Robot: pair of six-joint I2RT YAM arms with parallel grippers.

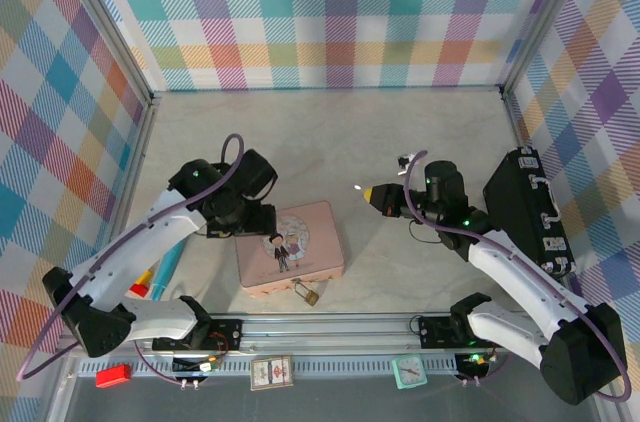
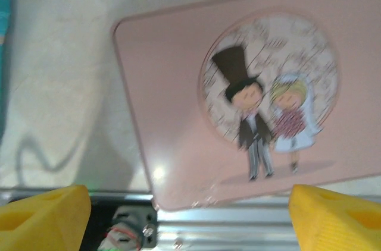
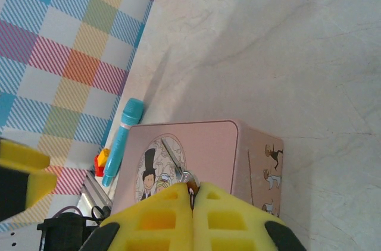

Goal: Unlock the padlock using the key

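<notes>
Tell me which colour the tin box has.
The tin box is pink, with a bride-and-groom picture; best in the left wrist view.

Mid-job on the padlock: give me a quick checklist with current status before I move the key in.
1. Grip: ok, the right gripper is shut on the key, blade past the fingertips.
2. Free hand: ok, the left gripper is open above the pink tin.
3. Target found: ok, the padlock sits at the tin's near edge.
4. Target steadied: not ok, neither gripper touches it.
5. Its orientation: cannot tell, too small.
6. Alignment: not ok, the key is off to the tin's right, away from the padlock.
</notes>
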